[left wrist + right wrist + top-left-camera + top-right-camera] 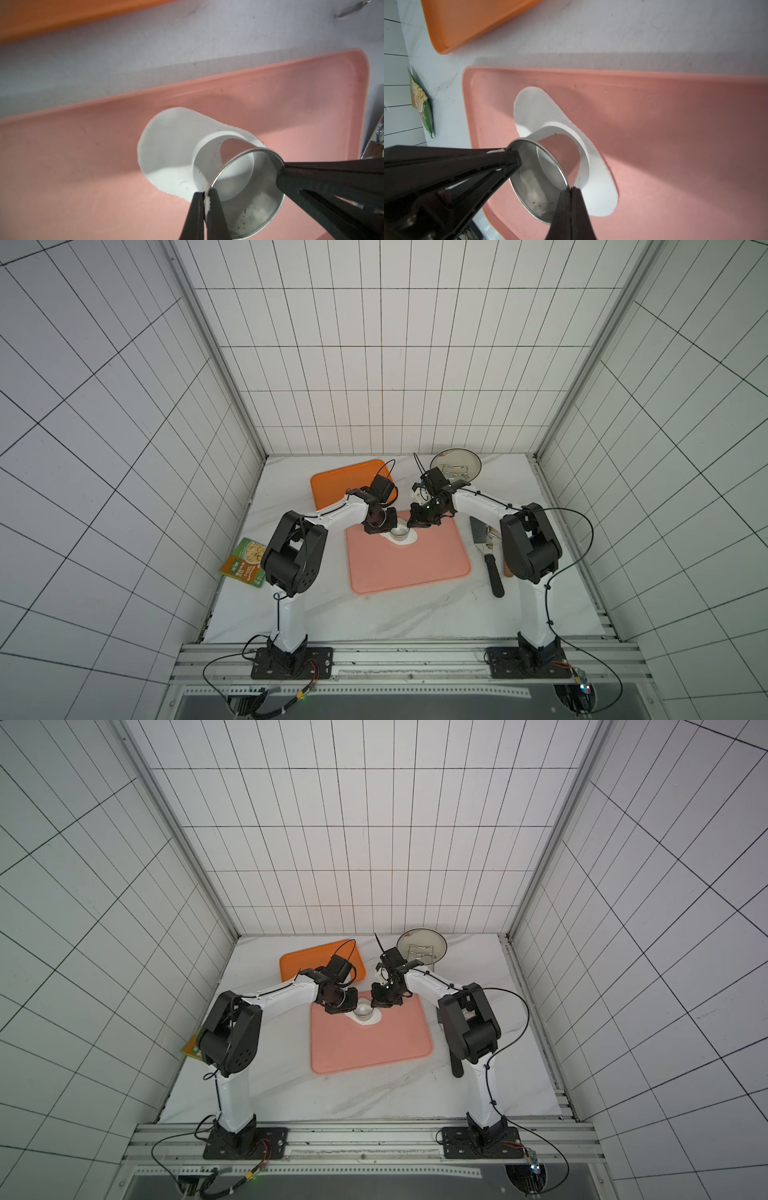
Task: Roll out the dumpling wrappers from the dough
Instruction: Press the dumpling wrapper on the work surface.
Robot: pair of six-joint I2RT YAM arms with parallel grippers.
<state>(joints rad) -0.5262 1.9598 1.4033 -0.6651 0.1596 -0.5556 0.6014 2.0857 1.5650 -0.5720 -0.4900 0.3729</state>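
Note:
A flattened white dough (402,542) (367,1023) (166,145) (533,108) with an irregular oval outline lies on the pink mat (415,568) (374,1048) (83,166) (675,124). A small steel ring (400,529) (364,1009) (266,187) (533,182) stands on one end of the dough, and white dough shows inside it. My left gripper (390,528) (353,1006) (205,197) is shut on the ring's rim. On the opposite side my right gripper (409,524) (372,1004) (572,191) is shut on the same rim. The dumpling wrappers are out of view.
An orange tray (336,481) (467,25) lies behind the mat. A round plate (456,464) with a wire rack sits at the back right. A black-handled scraper (492,572) lies right of the mat beside a wooden handle (508,570). A food packet (245,562) lies at the left.

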